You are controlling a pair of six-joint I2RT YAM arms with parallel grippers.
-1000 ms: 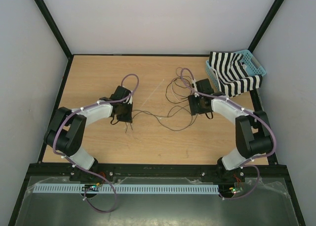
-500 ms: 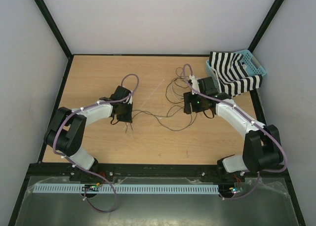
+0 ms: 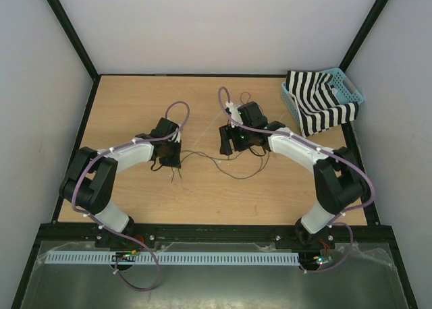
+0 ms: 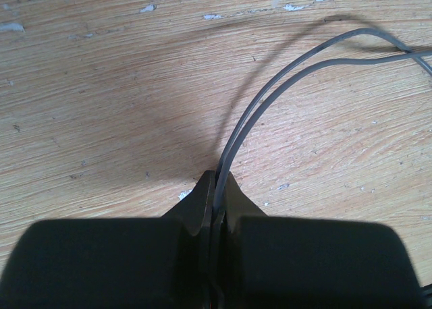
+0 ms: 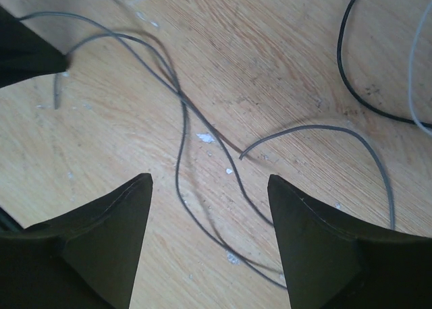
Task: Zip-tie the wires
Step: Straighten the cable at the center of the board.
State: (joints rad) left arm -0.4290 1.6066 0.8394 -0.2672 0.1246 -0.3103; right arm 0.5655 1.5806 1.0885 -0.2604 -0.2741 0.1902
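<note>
The left tool (image 3: 167,158) sits left of centre in the overhead view, low over the wooden counter (image 3: 135,100). In the left wrist view its tips (image 4: 214,189) are pressed together and pinch two strands of the wires (image 4: 270,96). These strands rise out of the pinch at lower centre and arc to the upper right of that frame.

In the overhead view the wires (image 3: 226,166) trail from this tool rightward across the middle of the counter. They run in loose curves toward and under the right tool (image 3: 227,142), which is just right of centre.

In the right wrist view the right tool (image 5: 209,181) stands wide apart with nothing between its dark fingers (image 5: 101,235). It hovers above the grey strands (image 5: 179,123), which cross one another from the upper left to the lower centre of the frame. One cut end lies near the middle, and a black strand curves at the upper right.

The zip tie (image 3: 210,128) shows overhead as a faint pale slanting line on the counter between the two tools, apart from both.

At the upper right a blue basket (image 3: 352,86) holds a black-and-white striped cloth (image 3: 322,106).
</note>
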